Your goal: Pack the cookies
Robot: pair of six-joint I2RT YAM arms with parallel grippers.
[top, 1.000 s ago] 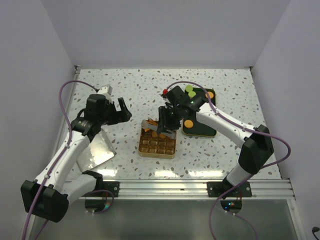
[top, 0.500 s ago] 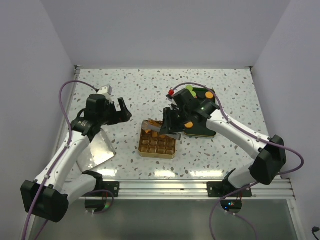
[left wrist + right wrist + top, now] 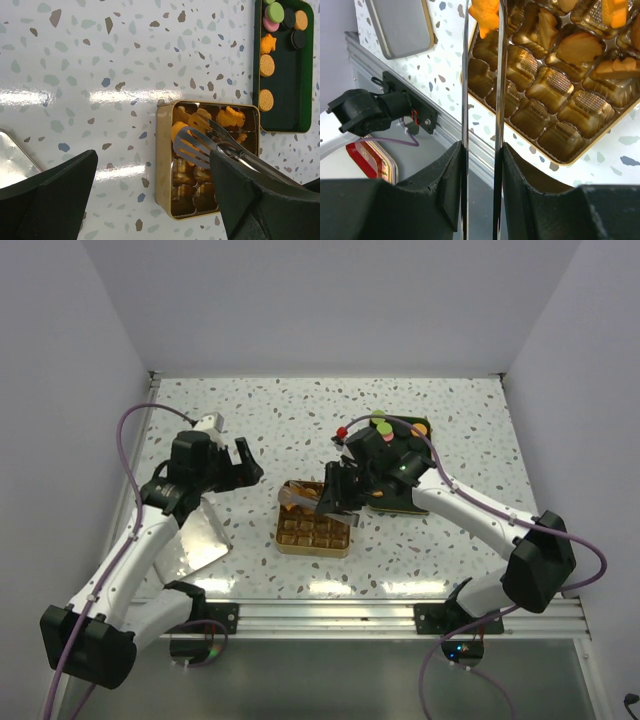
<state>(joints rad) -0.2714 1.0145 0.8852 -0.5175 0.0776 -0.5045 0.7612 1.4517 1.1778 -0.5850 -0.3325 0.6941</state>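
We look down on a white speckled surface point(image 3: 300, 410). The right gripper point(image 3: 336, 500) has its fingers point(image 3: 447, 185) pressed against the two blades of a pair of slotted metal tongs point(image 3: 197, 142), squeezing them together. The tong tips pinch one orange shaped cookie point(image 3: 485, 15) over the far left corner of a rectangular gold tin point(image 3: 162, 175) with moulded compartments; we cannot tell whether that cookie touches the tin. More small orange-tan cookies point(image 3: 231, 117) sit in the compartments along the tin's far side, while the nearer compartments show their ribbed gold lining. Just beside the tin, on its right, lies a dark green rectangular tray point(image 3: 286, 90) carrying further cookies, among them round tan discs point(image 3: 266, 65) and an orange star shape point(image 3: 268, 44), with green and pink discs point(image 3: 274, 11) and black discs point(image 3: 298, 39) at its far end. The left gripper point(image 3: 247, 464) hovers above the surface to the left of the tin, apart from it, its fingers point(image 3: 55, 195) spread wide. A flat silver metal lid point(image 3: 195, 540) lies on the surface beneath the left arm point(image 3: 140, 540), near the left edge.
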